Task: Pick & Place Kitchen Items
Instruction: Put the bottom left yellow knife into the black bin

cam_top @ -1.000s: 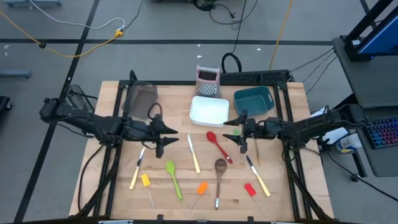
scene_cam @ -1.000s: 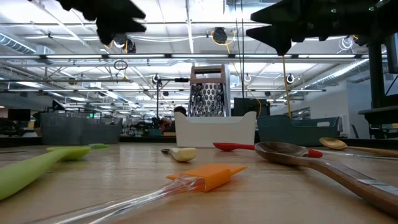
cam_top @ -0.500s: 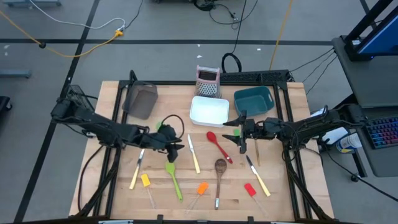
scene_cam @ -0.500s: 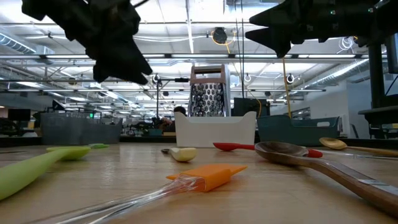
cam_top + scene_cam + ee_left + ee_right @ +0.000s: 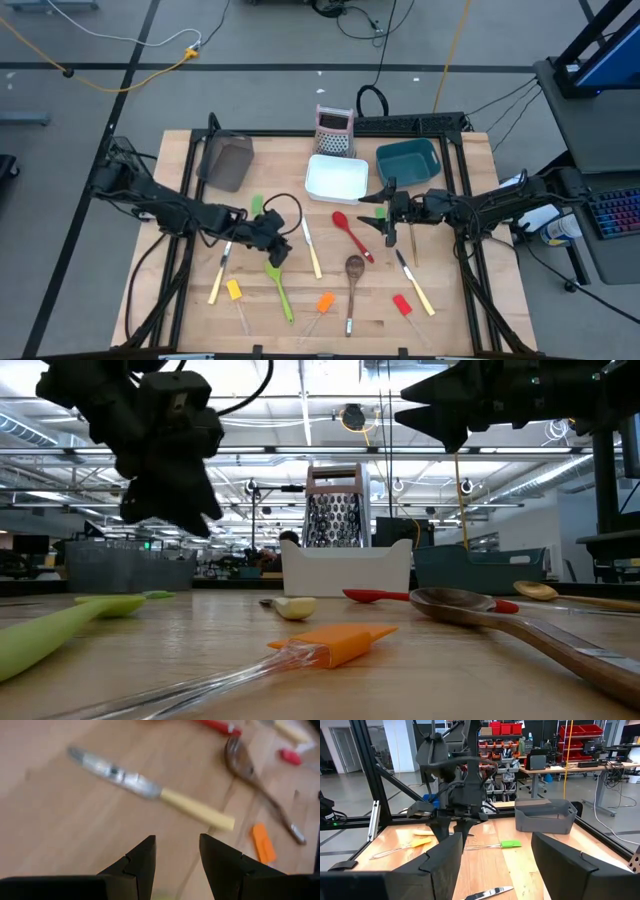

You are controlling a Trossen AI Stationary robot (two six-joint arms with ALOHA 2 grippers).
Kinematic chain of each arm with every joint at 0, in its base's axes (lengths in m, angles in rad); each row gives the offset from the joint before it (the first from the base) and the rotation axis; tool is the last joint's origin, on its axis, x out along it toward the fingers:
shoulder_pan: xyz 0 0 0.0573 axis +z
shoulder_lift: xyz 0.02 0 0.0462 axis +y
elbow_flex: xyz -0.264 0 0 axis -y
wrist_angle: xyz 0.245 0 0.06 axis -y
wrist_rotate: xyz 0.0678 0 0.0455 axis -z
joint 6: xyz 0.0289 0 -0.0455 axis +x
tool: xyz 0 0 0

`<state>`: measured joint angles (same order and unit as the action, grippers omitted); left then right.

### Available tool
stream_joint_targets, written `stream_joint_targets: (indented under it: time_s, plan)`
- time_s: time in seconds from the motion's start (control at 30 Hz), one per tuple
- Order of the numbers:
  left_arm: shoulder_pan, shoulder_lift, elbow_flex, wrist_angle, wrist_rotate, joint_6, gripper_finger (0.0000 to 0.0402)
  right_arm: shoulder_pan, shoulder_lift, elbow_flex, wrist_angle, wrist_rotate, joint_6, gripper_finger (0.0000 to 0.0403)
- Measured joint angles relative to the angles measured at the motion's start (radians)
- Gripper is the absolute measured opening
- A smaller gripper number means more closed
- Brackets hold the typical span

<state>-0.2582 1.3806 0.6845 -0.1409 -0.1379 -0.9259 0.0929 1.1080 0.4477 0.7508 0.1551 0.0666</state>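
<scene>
My left gripper hangs with its fingers parted and holding nothing, the bare wood of the table showing through the gap. Just beyond them lies a cream-handled knife, blade pointing away from the wooden spoon and the orange spatula head further on. From above, that gripper sits low over the top end of the green spoon, between two cream-handled knives, one on its outer side and one toward the middle.

Along the near edge of the table lie the yellow-headed spatula, the orange-headed spatula and the red-headed spatula; a third cream-handled knife lies just beside that last one. The red spoon sits in the middle, touching or just short of the wooden spoon's bowl; I cannot tell which. A green spatula head shows behind my left arm.

My right gripper hovers well clear of the wood near the red spoon, fingers spread wide and empty; a gold spoon lies just under that arm.

Farther back stand the grey plastic bin, the white bin and the teal bin, with the box grater upright behind the white one.
</scene>
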Motion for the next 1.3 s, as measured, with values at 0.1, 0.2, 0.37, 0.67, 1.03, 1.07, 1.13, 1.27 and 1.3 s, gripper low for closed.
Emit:
stream_joint_targets:
  time_s: [0.1, 0.2, 0.37, 0.67, 1.03, 1.07, 1.13, 1.27, 1.3]
  plan:
    - [-0.007, -0.002, 0.032, -0.121, 0.046, -0.058, 0.0154, 0.000, 0.000, 0.000, 0.000, 0.000, 0.000, 0.0232]
    - [-0.015, -0.002, 0.059, -0.281, 0.079, -0.116, 0.0154, 0.000, 0.000, 0.000, -0.003, 0.000, 0.000, 0.0232]
    - [-0.037, -0.003, 0.100, -0.521, 0.130, -0.247, 0.0154, 0.000, 0.000, -0.001, -0.025, 0.000, 0.000, 0.0230]
    - [-0.126, 0.000, 0.101, -0.808, 0.212, -0.328, 0.0154, 0.000, 0.000, -0.001, -0.068, 0.000, 0.000, 0.0228]
    - [-0.298, 0.000, 0.087, -0.827, 0.212, -0.523, 0.0154, 0.000, 0.000, -0.001, -0.077, 0.000, 0.000, 0.0228]
    - [-0.314, 0.000, 0.085, -0.826, 0.215, -0.546, 0.0154, 0.000, 0.000, -0.001, -0.077, 0.000, 0.000, 0.0228]
    - [-0.347, 0.000, 0.080, -0.826, 0.217, -0.599, 0.0154, 0.000, 0.000, -0.001, -0.077, 0.000, 0.000, 0.0227]
    - [-0.409, 0.000, 0.078, -0.826, 0.217, -0.692, 0.0154, 0.000, 0.000, -0.001, -0.077, 0.000, 0.000, 0.0227]
    - [-0.423, 0.000, 0.078, -0.825, 0.217, -0.716, 0.0154, 0.000, 0.000, -0.001, -0.077, 0.000, 0.000, 0.0228]
